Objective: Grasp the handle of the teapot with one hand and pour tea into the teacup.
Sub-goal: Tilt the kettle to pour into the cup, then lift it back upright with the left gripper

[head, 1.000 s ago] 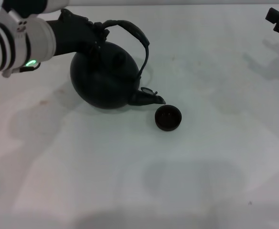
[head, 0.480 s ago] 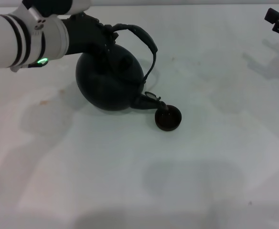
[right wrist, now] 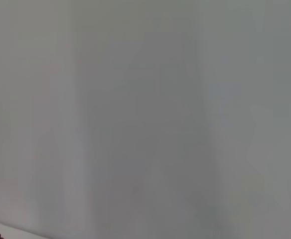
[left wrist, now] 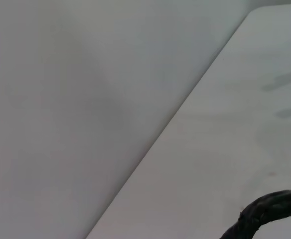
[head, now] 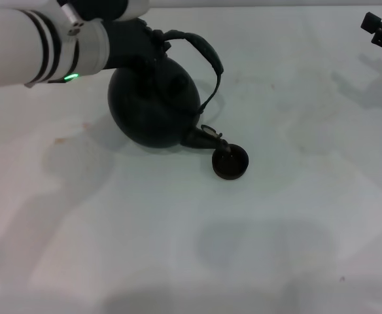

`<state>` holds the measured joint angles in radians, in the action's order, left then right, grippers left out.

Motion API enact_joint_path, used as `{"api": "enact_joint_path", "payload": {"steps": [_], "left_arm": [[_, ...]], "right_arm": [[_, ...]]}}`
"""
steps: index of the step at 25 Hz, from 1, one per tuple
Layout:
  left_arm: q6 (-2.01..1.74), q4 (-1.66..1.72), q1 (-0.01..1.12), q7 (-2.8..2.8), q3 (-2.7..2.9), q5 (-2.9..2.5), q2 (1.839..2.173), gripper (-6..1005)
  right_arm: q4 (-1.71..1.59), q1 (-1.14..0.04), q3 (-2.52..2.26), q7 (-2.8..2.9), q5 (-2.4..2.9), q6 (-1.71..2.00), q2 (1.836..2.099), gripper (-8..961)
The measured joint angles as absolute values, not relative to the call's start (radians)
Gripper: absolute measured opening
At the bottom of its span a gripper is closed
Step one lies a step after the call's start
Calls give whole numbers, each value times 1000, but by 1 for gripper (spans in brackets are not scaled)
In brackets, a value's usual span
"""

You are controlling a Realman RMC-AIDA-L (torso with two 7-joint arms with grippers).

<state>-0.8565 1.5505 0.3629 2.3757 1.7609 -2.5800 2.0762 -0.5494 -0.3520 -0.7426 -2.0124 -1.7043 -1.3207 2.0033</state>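
Over teacup (head: 230, 162), teapot (head: 153, 108) spout tilted w/ left gripper (head: 153, 44).

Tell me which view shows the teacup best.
The head view: the teacup sits whole on the table, under the teapot spout. The left wrist view shows only a bit of the handle; the right wrist view shows no cup.

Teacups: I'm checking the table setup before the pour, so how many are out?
1. The teacup sits on the white table, right under the spout of the tilted teapot. No other cup shows in the head view.
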Motion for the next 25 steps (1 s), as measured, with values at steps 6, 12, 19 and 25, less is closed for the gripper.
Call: {"api": "enact_joint_path", "payload": {"steps": [6, 12, 19, 25], "left_arm": [[-877, 1551, 385, 2387, 1769, -2607, 2076, 128], [-899, 1572, 403, 2418, 1794, -2674, 2075, 128], [-910, 1574, 424, 2427, 1803, -2700, 2076, 128], [-928, 1574, 446, 2427, 1810, -2712, 2077, 128]], "right_arm": [[-546, -353, -741, -2012, -1704, -1321, 2003, 868], [-546, -355, -741, -2012, -1704, -1318, 2003, 868], [-545, -361, -741, -2013, -1704, -1310, 2003, 868], [-543, -362, -742, -2014, -1704, -1305, 2004, 868]]}}
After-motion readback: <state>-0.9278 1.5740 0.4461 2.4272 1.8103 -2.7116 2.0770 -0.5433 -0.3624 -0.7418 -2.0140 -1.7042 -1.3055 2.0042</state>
